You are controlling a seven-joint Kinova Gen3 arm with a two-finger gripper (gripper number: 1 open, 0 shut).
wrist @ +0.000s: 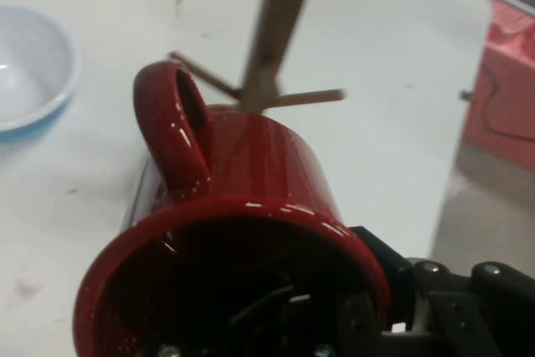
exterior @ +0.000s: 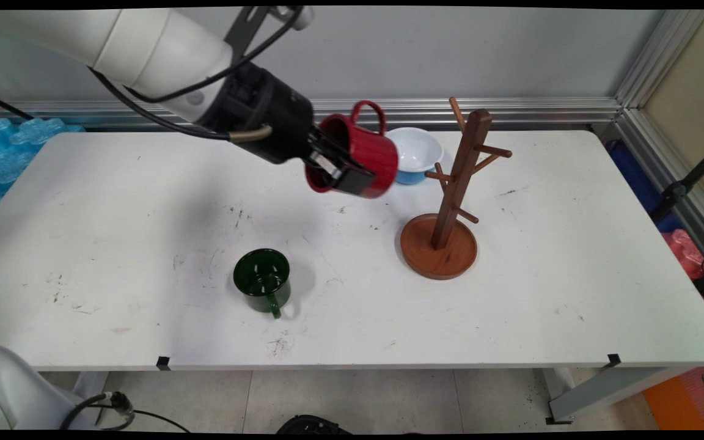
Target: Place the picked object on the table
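Green mug sits upright nearest the camera on the white table, looks empty, handle toward the near edge. Gripper is clamped on the rim of a red mug, one finger inside, held tipped on its side in the air with handle up, apparently empty. It hangs just left of the wooden mug tree, pegs bare; an empty white-and-blue bowl stands behind.

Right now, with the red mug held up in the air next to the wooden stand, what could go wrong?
The gripper holds the red mug only by its rim, tipped sideways above the table, so it might slip and drop. The mug tree stands close on a round base; a bump against its pegs could tip it. The bowl sits just behind and could be knocked.
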